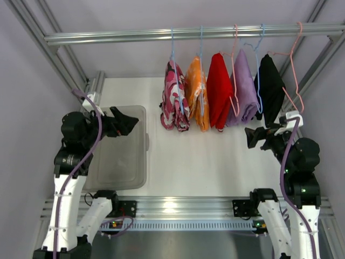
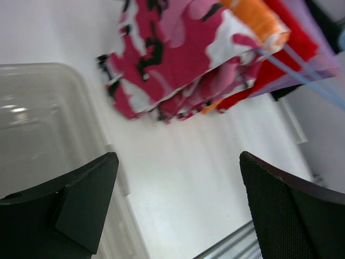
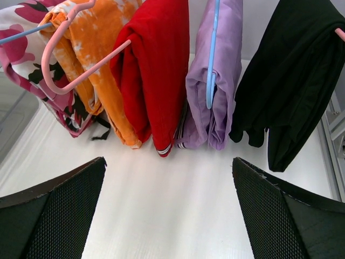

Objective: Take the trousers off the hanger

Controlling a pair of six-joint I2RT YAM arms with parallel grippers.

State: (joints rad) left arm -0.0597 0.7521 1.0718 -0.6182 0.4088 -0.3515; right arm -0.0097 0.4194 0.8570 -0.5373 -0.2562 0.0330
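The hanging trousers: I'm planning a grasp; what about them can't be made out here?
- Top external: folds of the pink-white-black camouflage cloth trousers hide the lower bar of their blue wire hanger.
- Left wrist: the frame edge cuts off their top.
- Right wrist: the orange white-blotched cloth trousers cover most of them.

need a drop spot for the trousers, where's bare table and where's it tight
Bare: white table between the clear bin and the right gripper. Crowded: under the rail, five garments packed side by side, camouflage trousers to black garment.
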